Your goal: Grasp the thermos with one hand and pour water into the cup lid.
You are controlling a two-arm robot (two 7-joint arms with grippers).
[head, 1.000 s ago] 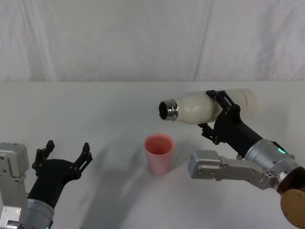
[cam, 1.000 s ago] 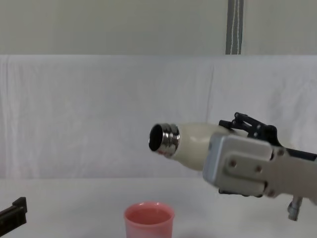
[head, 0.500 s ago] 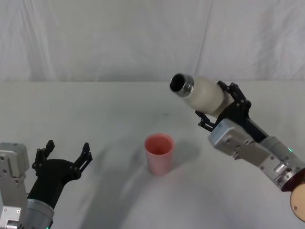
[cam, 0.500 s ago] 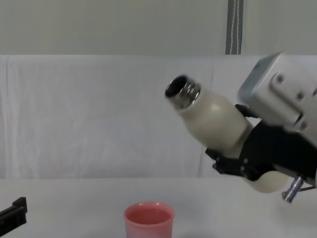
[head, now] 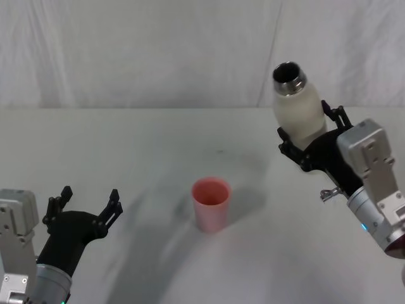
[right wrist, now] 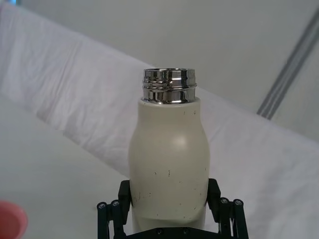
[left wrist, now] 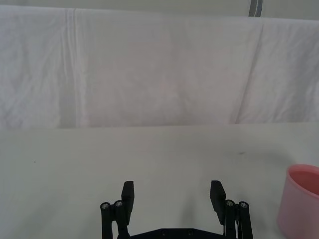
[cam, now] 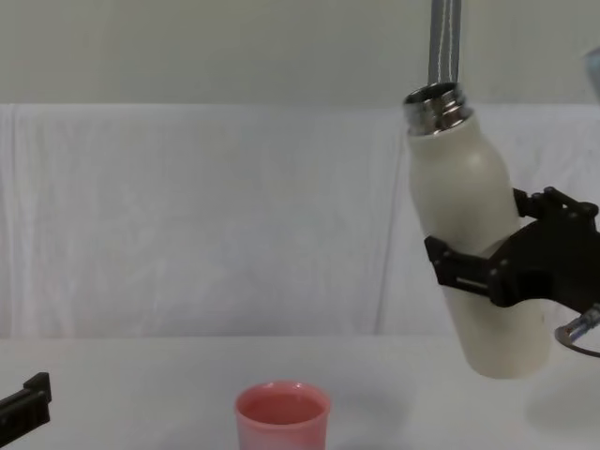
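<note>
Gripping thermos (cam: 469, 216), right end effector (cam: 502, 267); lettering seemingly unreadable.

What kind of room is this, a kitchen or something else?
Probably a robot test setup, not a kitchen: a bare white table, a white sheet hung behind, and a claw holding a bottle.

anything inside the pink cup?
The cup lid looks pink inside in the chest view; whether there is water is impossible to tell. The thermos, gripped by the right gripper, is off to its right.
</note>
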